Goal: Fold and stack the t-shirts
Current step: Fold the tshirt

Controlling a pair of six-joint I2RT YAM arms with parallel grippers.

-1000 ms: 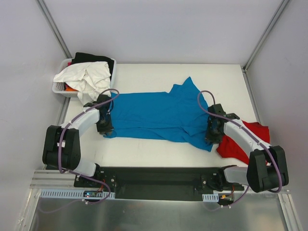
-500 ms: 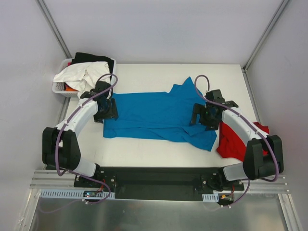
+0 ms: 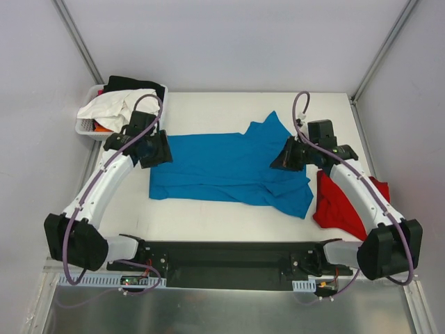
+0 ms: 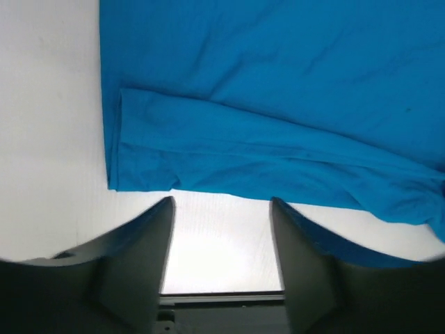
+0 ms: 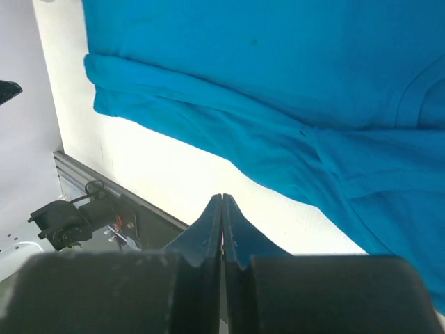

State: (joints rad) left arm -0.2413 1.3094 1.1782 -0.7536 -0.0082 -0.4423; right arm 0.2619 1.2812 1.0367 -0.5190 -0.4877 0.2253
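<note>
Spread nearly flat, the blue shirt (image 3: 229, 167) lies across the middle of the bench (image 3: 208, 216), its length running left to right, with a sleeve and the collar end bunched toward the right. In the left wrist view its near edge (image 4: 278, 156) is doubled over in a long fold, and the corner ends just ahead of the fingers. The red shirt (image 3: 348, 202) sits crumpled at the bench's right near side, just right of the blue shirt's right corner and partly covered by the right arm. The left claw (image 3: 154, 148) hangs over the blue shirt's left end; its fingers (image 4: 139, 257) stand apart with only bare bench between them, holding nothing. The right claw (image 3: 284, 158) is held over the shirt's right part, by the sleeve; its fingers (image 5: 208, 229) are pressed tight together and no cloth is caught in them. At the far left corner stands a white basket (image 3: 87, 127), heaped with a white cloth (image 3: 122, 108) and, behind that, a black cloth (image 3: 132, 83).
</note>
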